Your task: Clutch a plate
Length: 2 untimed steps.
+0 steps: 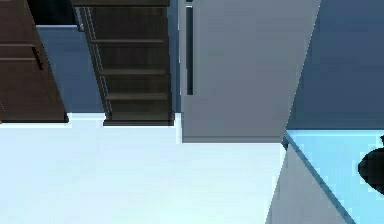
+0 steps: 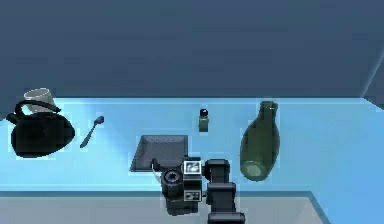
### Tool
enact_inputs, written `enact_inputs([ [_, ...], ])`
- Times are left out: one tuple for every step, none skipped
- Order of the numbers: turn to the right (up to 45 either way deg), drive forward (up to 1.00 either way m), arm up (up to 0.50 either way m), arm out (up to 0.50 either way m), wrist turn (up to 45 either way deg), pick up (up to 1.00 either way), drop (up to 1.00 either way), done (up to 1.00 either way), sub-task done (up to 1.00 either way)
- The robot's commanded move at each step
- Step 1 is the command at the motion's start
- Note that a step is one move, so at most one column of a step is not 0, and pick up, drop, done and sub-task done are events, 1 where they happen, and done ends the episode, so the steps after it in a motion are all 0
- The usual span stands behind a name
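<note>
The plate [image 2: 158, 150], which I think is that grey square dish, could slide away if my gripper [image 2: 170, 179] bumps its edge, and I cannot tell whether it holds anything.

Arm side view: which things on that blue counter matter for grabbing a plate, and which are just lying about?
For the job:
square grey plate
gripper, at the plate's near edge

Just lying about:
black kettle
spoon
small dark bottle
green glass bottle
</note>
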Motion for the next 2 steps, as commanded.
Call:
enact_inputs([
  [0.0, 0.0, 0.1, 0.0, 0.0, 0.0, 0.0, 0.0, 0.0],
  [0.0, 0.0, 0.0, 0.0, 0.0, 0.0, 0.0, 1.0, 0.0],
])
